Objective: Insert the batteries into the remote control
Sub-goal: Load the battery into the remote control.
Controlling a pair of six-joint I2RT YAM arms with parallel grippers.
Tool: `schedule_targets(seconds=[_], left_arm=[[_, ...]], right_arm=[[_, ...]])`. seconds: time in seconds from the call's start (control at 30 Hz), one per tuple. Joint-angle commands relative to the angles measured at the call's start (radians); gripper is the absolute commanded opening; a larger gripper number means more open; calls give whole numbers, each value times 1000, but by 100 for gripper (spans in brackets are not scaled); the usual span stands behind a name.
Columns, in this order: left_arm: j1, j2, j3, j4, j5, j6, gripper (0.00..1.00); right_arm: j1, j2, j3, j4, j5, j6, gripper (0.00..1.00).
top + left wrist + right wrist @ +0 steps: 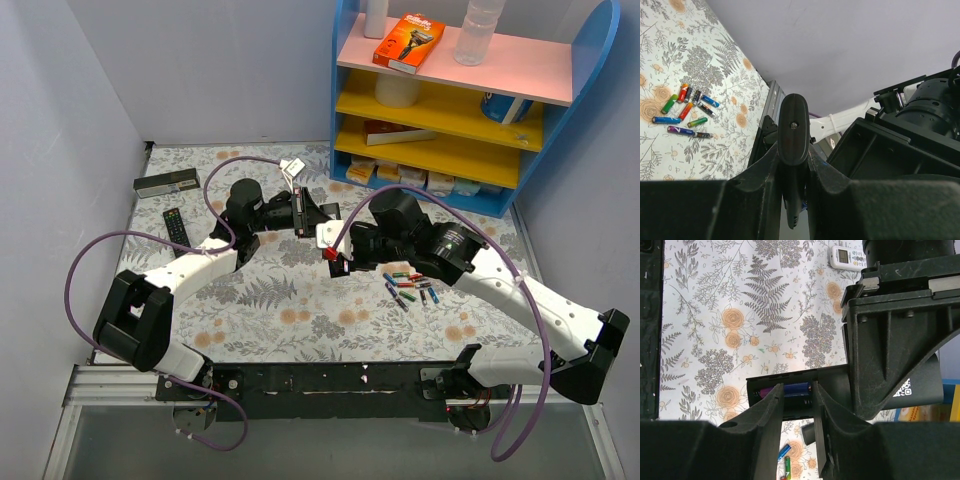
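Note:
My left gripper [310, 216] is shut on the long black remote control [792, 131] and holds it above the table; in the left wrist view [792, 152] the remote is seen end-on between the pads. My right gripper [336, 252] sits right at the remote's open battery compartment [790, 392]. In the right wrist view [797, 390] its jaws stand slightly apart, with nothing between them. A blue-and-purple battery [796, 388] lies in the compartment's upper slot. Several loose batteries [410, 288] lie on the floral cloth to the right, also seen in the left wrist view [687, 110].
A small black piece [812, 432] lies on the cloth below the remote. A shorter black remote [176, 225] and a dark box [167, 182] lie far left, a white remote [293, 168] at the back. A blue shelf unit [450, 110] stands back right.

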Motion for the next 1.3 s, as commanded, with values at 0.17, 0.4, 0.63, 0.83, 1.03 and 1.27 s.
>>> schedule_targets(seconds=[0.17,0.4,0.63,0.83,1.03,1.27], left_arm=[[3,1,52,28,24,-19,0],[3,21,51,149,31,-116,0],[3,23,62,203,14,-160,0],[3,21,79,242,12,-182,0],[3,14,80,295,8,-219,0],[3,14,63,392,-25,-300,0]], right_arm=[[-15,6,-1,-17,-23,-26,33],[-17,3,-35,-29,-11,-35,31],[-18,-8,-74,-35,0,-38,28],[-18,-12,-113,-29,21,-46,27],[-18,-23,-152,-3,42,-46,27],[-18,-24,-189,5,46,-43,27]])
